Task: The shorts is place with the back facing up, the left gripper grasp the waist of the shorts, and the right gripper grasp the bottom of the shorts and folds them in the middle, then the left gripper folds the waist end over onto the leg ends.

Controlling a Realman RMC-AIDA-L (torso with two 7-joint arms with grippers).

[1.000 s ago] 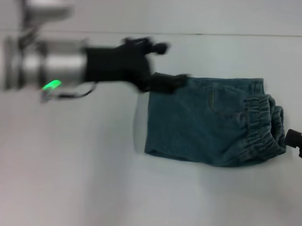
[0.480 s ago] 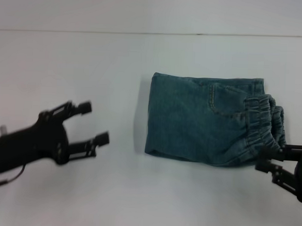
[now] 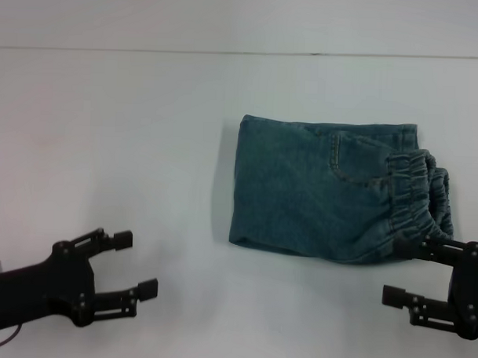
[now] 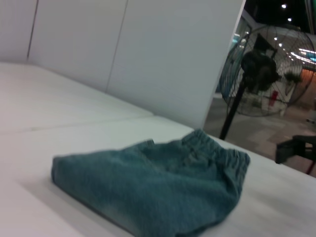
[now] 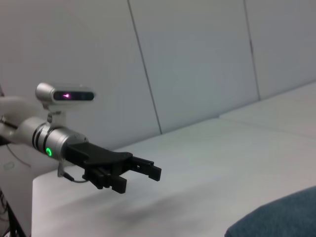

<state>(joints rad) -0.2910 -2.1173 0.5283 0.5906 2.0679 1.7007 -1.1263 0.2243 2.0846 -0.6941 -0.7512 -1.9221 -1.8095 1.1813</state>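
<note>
Left gripper (image 3: 134, 262), a black two-fingered claw on a silver arm, low at the near left of the white counter (image 3: 107, 127), fingers spread wide and holding nothing. Well apart from the cloth, with bare counter between. Arm reaching in low from the near left edge, claw pointing toward the middle. Seen also from the right wrist view (image 5: 140, 175), level above the counter, silver wrist with a green light behind it.

Right gripper (image 3: 408, 271), a matching black claw, at the near right corner, fingers likewise parted and empty. Upper finger just beside, perhaps touching, the near edge of the gathered band; contact not clear. Arm coming in from the near right edge, claw aimed leftward.

Between and beyond them, the shorts (image 3: 317, 189), faded blue-green denim, lying flat as a compact folded rectangle right of centre. The waist (image 3: 415, 197), a ruffled elastic band, resting on top at the right end, over where the leg ends would sit; hems themselves hidden beneath. Smooth folded edge on the left. A back pocket seam showing near the band.

Likely reading: both folds complete, bundle left to rest, and both claws drawn clear and open because nothing more needs holding.

In the left wrist view, a black standing fan (image 4: 266, 64) beyond the counter's end.
</note>
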